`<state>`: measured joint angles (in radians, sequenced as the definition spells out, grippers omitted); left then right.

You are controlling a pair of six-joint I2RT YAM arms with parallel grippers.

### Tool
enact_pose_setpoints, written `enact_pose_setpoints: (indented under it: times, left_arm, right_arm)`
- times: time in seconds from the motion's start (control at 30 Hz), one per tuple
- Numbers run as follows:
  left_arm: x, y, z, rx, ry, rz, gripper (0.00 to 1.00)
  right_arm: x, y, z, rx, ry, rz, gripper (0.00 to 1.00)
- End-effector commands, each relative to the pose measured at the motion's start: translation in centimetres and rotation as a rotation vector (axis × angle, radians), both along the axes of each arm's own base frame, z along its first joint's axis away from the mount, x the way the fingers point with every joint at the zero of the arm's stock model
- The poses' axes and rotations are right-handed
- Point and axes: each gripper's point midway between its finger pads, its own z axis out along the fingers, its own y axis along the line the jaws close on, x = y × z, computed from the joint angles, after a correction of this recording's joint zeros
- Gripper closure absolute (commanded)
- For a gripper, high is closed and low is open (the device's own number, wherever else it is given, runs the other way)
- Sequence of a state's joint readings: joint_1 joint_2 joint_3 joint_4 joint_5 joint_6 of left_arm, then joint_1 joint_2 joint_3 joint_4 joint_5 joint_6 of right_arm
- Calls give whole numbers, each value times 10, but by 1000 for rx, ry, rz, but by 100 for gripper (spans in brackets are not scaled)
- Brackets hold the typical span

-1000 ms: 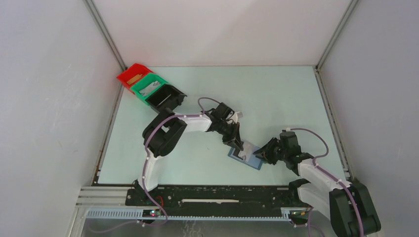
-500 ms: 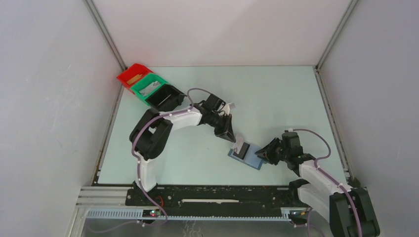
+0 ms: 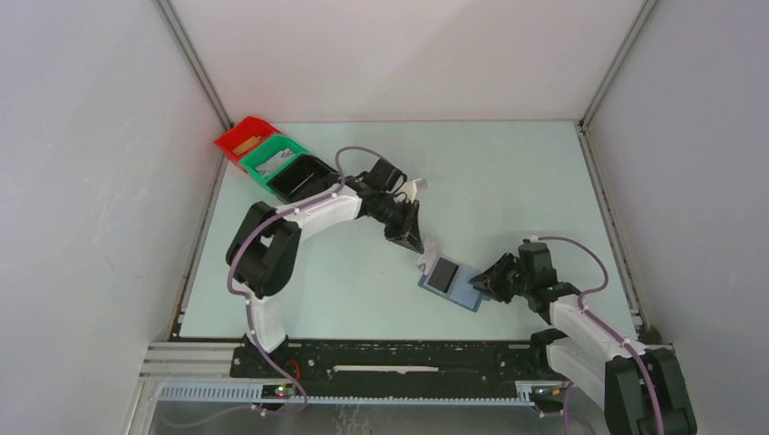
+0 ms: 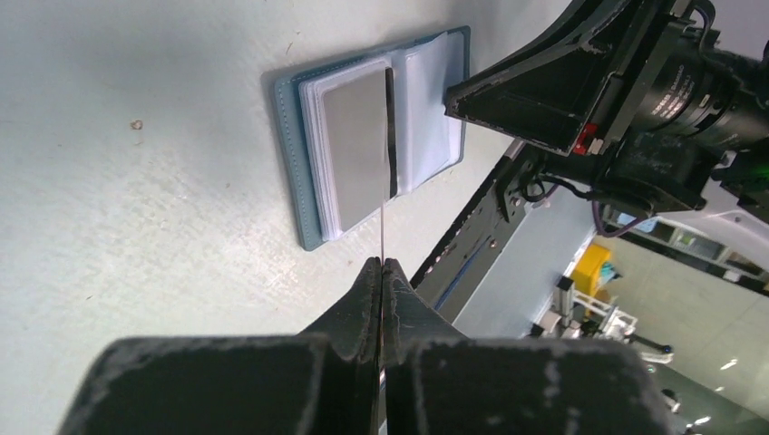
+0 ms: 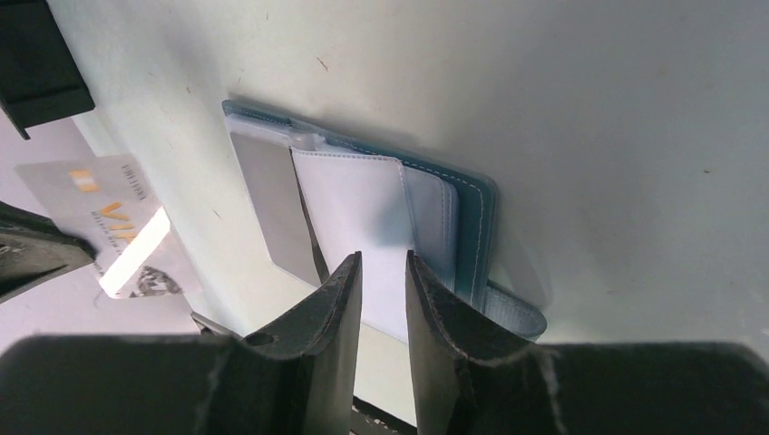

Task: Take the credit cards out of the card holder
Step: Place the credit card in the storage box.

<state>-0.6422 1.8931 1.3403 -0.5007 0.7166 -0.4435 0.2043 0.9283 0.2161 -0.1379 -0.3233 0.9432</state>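
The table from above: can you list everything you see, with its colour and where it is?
card holder: one, slate-blue, open, near middle of the table.
dark card: one, dark grey, in the holder's left sleeve.
pale card: one, whitish, pinched above the holder.
bins: three, red, green, black, far left corner.
table: one, pale green.
left pincer: black, shut on the pale card.
right pincer: black, slightly apart over the holder's white page.

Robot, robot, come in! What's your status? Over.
Left gripper shut on one card, out of holder. Right gripper tips at holder, jaws slightly apart. Dark card in holder. Nothing in the way.
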Motion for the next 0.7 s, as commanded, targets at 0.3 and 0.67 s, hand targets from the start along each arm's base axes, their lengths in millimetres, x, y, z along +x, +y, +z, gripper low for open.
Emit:
enact_pose_setpoints:
  times: [0.3,0.67]
  left_arm:
    - [43,66,75,20,-255,-41,100]
    - [121,183,128,154,-463,234,100]
  right_arm:
    - [-4,-13,3,-70,8,15,66]
    - [2,-10,10,-53,8,87,65]
